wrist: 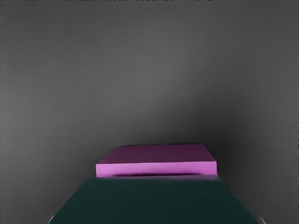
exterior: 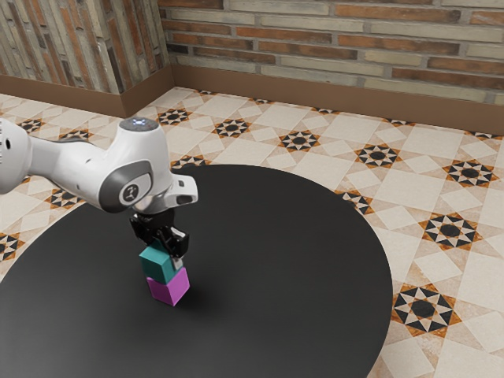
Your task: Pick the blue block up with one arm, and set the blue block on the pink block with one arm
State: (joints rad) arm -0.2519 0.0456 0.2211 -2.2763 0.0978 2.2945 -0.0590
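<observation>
The blue block, teal in shade, rests on top of the pink block on the black round table, left of its middle in the exterior view. It is set slightly toward the exterior view's left of the pink one. My gripper comes straight down onto the blue block and is shut on its upper part. In the wrist view the blue block lies just under my hand, and the pink block juts out from beneath it.
The dark table top spreads out around the stack. Beyond the table's edge in the exterior view are a patterned tile floor and brick walls.
</observation>
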